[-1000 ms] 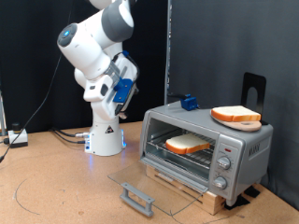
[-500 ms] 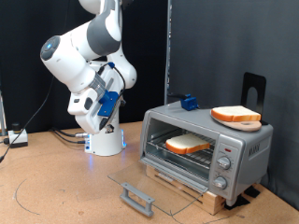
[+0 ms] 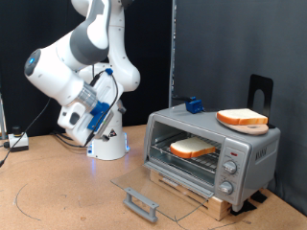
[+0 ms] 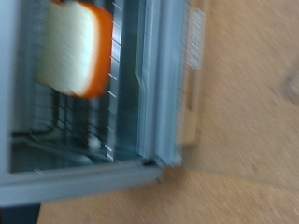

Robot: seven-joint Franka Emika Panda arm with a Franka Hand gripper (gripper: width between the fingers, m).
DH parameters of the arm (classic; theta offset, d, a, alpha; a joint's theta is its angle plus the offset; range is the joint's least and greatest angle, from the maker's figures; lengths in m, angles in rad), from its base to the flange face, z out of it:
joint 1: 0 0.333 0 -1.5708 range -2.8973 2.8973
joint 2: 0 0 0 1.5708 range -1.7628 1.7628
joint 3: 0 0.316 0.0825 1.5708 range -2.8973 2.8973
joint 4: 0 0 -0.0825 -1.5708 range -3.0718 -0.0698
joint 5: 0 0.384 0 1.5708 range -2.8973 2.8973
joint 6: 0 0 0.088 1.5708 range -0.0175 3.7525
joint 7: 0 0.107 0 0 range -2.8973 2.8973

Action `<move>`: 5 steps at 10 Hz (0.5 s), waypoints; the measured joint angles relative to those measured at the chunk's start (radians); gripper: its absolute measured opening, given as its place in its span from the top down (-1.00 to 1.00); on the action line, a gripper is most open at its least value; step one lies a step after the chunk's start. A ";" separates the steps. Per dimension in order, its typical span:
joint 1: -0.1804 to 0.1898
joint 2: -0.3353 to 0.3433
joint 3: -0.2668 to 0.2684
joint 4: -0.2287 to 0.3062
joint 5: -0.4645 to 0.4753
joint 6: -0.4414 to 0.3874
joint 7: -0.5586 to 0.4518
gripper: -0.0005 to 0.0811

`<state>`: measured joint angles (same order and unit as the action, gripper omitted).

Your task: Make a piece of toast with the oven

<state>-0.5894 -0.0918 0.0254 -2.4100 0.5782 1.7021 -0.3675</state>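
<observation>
The silver oven stands on the table at the exterior view's right. Its glass door hangs open and lies flat in front of it. One piece of toast lies on the wire rack inside. A second, like slice lies on the oven's top. My gripper is up in the air at the exterior view's left, well away from the oven. Its fingers do not show clearly. The wrist view shows the toast on the rack and the oven's frame, blurred, with no fingers in sight.
The oven sits on a wooden board. A small blue object stands on the oven's top, at the back. A black stand is at the back right. The robot's base and cables are at the left.
The arm has swung away from the oven toward the exterior view's left and lower. The toast, the oven and its open door have not moved.
</observation>
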 joint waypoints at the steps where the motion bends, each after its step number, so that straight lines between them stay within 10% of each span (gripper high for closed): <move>1: -0.005 0.039 -0.001 0.018 -0.051 0.010 0.020 -0.99; 5: -0.010 0.106 -0.004 0.045 0.003 0.000 -0.004 -0.99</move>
<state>-0.5994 0.0145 0.0210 -2.3649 0.5811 1.7018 -0.3711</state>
